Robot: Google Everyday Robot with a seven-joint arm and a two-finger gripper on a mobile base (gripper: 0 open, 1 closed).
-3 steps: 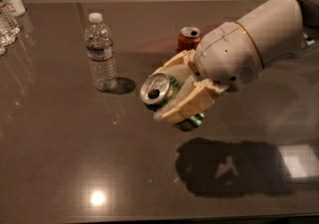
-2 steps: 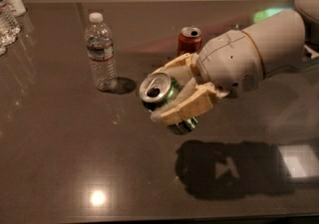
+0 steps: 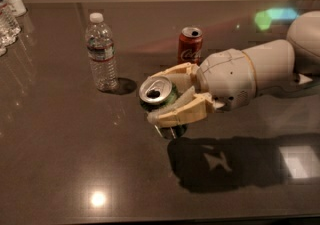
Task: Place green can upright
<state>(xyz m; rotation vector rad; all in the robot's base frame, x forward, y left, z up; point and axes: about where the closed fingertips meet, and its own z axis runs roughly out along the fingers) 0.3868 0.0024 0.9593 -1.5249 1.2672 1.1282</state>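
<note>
Robot gripper [image 3: 151, 100] lowering a tilted green can [image 3: 157, 91] toward a dark table [image 3: 75, 159].

Nearest, the arm's shadow is lying on the table just under the can. Above it the gripper, reaching in from the right, is clamping the can between its two tan fingers [image 3: 175, 114], one on each side. The silver top is leaning toward the camera and the base is pointing down (likely so it lands base-first and stands). I cannot tell whether the base is touching the table. Behind and to the left a water bottle [image 3: 101, 51] is standing, and a red can [image 3: 190, 45] is standing just beyond the gripper. Compared with a second ago, the wrist is sitting lower and the can is tipping closer to upright.
</note>
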